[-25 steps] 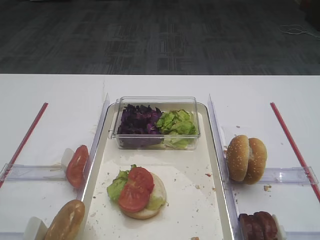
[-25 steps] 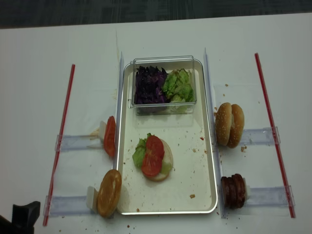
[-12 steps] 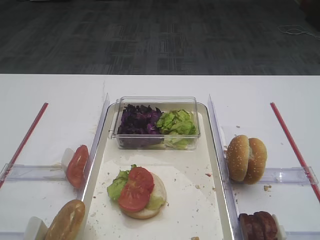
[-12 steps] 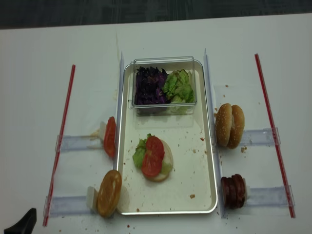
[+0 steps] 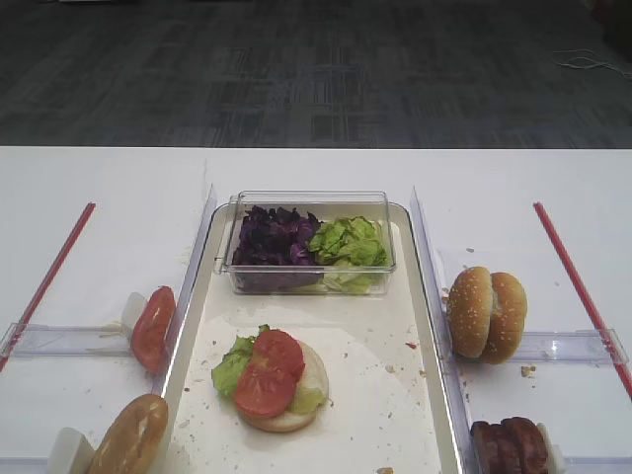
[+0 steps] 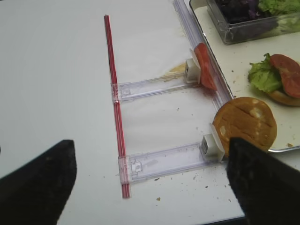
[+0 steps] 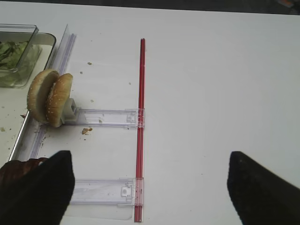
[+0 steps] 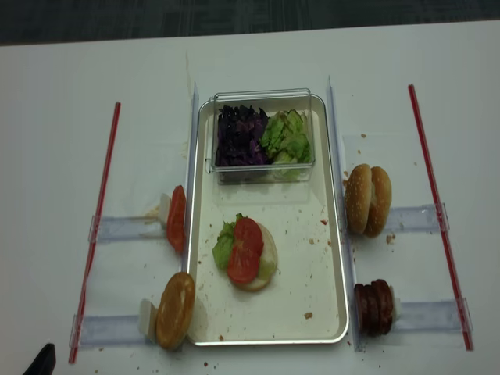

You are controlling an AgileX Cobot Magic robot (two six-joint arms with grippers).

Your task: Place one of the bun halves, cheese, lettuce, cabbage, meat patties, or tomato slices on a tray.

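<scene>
Tomato slices (image 5: 268, 373), two glossy red discs, lay on ruffled green lettuce (image 5: 231, 367) atop a pale bun half (image 5: 296, 395) near the front of the large cream-white, silver-rimmed tray (image 5: 395, 395). A clear plastic tub (image 5: 308, 243) at the tray's far end held shredded purple cabbage (image 5: 275, 240) beside more green leaves. Outside the tray, on narrow clear racks on the white desk (image 5: 99, 197), stood a spare tomato slice (image 5: 152, 327) and a golden bun half (image 5: 129, 434) to the left, two sesame bun halves (image 5: 487, 313) and dark brown meat patties (image 5: 510, 444) to the right.

Both arms hung back at the near edge. The left gripper (image 6: 150, 183) had its black fingers (image 6: 40, 185) wide apart and empty; the right gripper (image 7: 150, 187) likewise showed its fingers (image 7: 37, 192) spread with nothing between them.

By my reckoning a patty was the sensible next layer. The right arm would do best to descend squarely over the upright discs, pinch one only, lift it clear of the rack, and lay it flat on the stack without nudging the tomato.
</scene>
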